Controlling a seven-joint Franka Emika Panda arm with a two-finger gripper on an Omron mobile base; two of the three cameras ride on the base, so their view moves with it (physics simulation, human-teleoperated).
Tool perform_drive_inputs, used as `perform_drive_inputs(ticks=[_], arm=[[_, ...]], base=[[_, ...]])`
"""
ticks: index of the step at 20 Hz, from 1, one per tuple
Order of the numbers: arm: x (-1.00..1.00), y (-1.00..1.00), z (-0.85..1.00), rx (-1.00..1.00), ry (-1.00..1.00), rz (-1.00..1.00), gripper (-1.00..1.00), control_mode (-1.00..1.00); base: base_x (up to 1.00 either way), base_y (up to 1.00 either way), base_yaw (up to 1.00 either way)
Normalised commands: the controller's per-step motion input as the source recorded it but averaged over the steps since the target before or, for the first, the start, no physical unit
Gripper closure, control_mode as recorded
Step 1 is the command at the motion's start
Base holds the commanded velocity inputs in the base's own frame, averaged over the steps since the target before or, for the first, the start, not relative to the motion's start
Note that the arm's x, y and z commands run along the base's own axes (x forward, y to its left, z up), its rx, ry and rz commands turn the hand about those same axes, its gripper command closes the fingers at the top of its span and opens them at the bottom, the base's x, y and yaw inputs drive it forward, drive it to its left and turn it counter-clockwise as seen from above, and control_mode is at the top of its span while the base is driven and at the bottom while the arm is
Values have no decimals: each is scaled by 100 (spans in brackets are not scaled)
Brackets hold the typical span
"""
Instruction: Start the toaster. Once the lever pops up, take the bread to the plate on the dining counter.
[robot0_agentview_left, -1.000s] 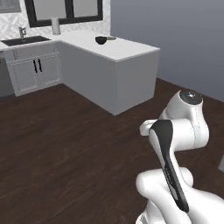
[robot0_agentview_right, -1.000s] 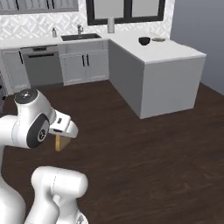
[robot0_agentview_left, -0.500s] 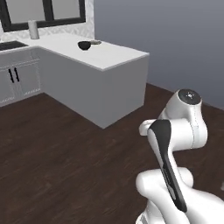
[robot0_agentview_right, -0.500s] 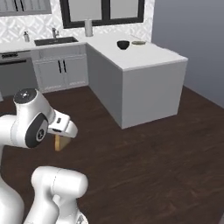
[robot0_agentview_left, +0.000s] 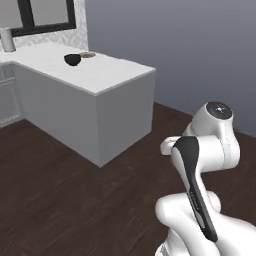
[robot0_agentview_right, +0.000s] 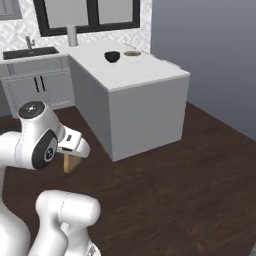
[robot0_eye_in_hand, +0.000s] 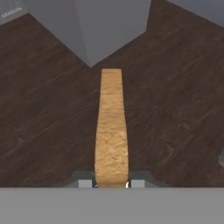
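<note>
gripper: we see it (robot0_eye_in_hand: 112, 183) clamped on the bread, one fingertip (robot0_eye_in_hand: 85, 183) on each side of the slice's near end
bread: golden-brown slice (robot0_eye_in_hand: 111, 131) held edge-on, running straight out from the gripper in the hand view; in the right base view it (robot0_agentview_right: 69, 163) hangs under the hand beside the arm, above the floor, touching nothing else
floor: dark wood planks (robot0_eye_in_hand: 43, 113) under the bread
tabletop: white island top (robot0_agentview_right: 135, 72) ahead of us, well apart from the bread; its grey corner (robot0_eye_in_hand: 94, 30) sits at the top of the hand view
plate: small tan disc (robot0_agentview_right: 132, 53) on the far part of the tabletop; also seen from the left base view (robot0_agentview_left: 88, 55)
bowl: dark (robot0_agentview_right: 112, 56), just beside the plate, on the same tabletop
arm: white, folded up close to the base (robot0_agentview_left: 210, 145), hand low
sink: in the back worktop (robot0_agentview_right: 30, 51), under the window, far left in the right base view
</note>
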Motion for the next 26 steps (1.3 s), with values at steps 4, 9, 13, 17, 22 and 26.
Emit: perform_drive_inputs(ticks=[4,9,13,17,22,26], arm=[[0,0,0,0,0,0,100,100],[0,0,0,0,0,0,100,100],[0,0,0,0,0,0,100,100],[0,0,0,0,0,0,100,100],[0,0,0,0,0,0,100,100],[0,0,0,0,0,0,100,100]], base=[[100,34,-39],[100,74,-55],[100,83,-58],[100,67,-48],[100,28,-35],[100,0,-17]])
